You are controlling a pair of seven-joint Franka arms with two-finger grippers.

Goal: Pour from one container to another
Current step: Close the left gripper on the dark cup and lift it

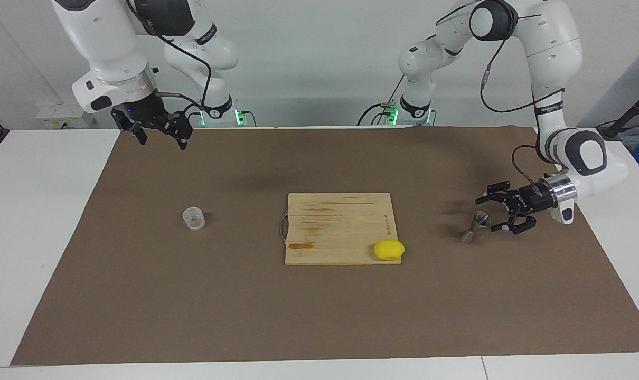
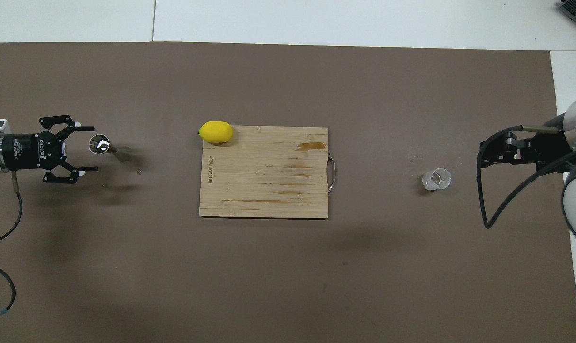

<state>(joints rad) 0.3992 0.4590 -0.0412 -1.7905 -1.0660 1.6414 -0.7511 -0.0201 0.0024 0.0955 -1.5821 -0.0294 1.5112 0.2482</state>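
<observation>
Bright even light, soft shadows, sharp
</observation>
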